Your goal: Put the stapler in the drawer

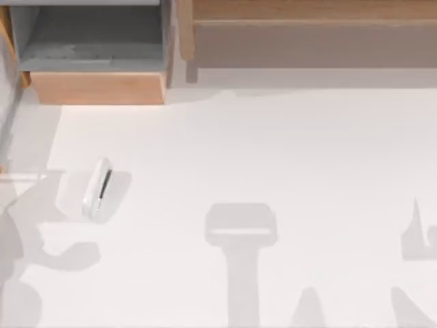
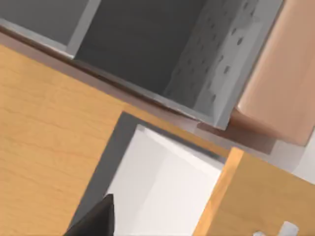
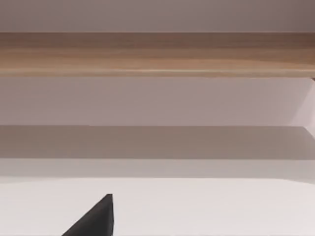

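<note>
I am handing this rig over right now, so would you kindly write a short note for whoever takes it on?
Left gripper: near the drawer, holding nothing.
Right gripper: facing the long wooden shelf, holding nothing.
Stapler: lying on the table, left side, in front of the drawer.
Done: drawer is open.
Left: grasp the stapler and put it in the drawer.

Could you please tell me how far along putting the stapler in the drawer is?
Done: the drawer stands pulled open, its grey inside bare. In hand: nothing grips the stapler, which lies on the table at the left, apart from the drawer. Left: picking it up, carrying it over and setting it inside.
</note>
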Robot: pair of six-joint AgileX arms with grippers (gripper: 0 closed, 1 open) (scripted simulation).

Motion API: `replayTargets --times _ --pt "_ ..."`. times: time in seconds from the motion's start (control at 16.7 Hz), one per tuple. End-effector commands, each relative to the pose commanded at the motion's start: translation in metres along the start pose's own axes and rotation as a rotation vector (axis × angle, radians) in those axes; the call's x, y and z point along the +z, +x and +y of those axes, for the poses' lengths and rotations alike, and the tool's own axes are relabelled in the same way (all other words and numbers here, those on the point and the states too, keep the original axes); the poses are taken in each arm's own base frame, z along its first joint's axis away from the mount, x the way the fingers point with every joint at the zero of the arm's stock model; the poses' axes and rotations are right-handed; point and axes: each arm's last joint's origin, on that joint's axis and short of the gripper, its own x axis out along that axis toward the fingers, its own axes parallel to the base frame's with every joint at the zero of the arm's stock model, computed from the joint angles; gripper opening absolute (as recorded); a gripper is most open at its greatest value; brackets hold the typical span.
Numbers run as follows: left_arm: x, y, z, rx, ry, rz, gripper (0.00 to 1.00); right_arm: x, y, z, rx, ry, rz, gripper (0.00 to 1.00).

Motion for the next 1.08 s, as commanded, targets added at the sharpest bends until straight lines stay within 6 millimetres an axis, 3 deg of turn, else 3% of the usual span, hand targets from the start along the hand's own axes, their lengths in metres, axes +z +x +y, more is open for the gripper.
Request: replayTargets --times 0.3,0.66,0.84,1.08 --pt "0.033 0.067 0.023 -0.252 -0.519 0.008 1.0 0.0 0.0 0.0 0.0 0.0 0.0 1.0" --pt "0.1 0.138 0.027 -0.579 -1.054 0.455 1.0 0.0 0.0 0.0 0.0 0.0 0.0 1.0" --pt "0.134 0.158 0.018 -0.67 -1.166 0.79 1.0 0.0 0.0 0.0 0.0 0.0 0.0 1.0" --pt "0.168 0.17 0.004 -0.682 -1.139 1.189 1.0 0.0 0.0 0.0 0.0 0.0 0.0 1.0"
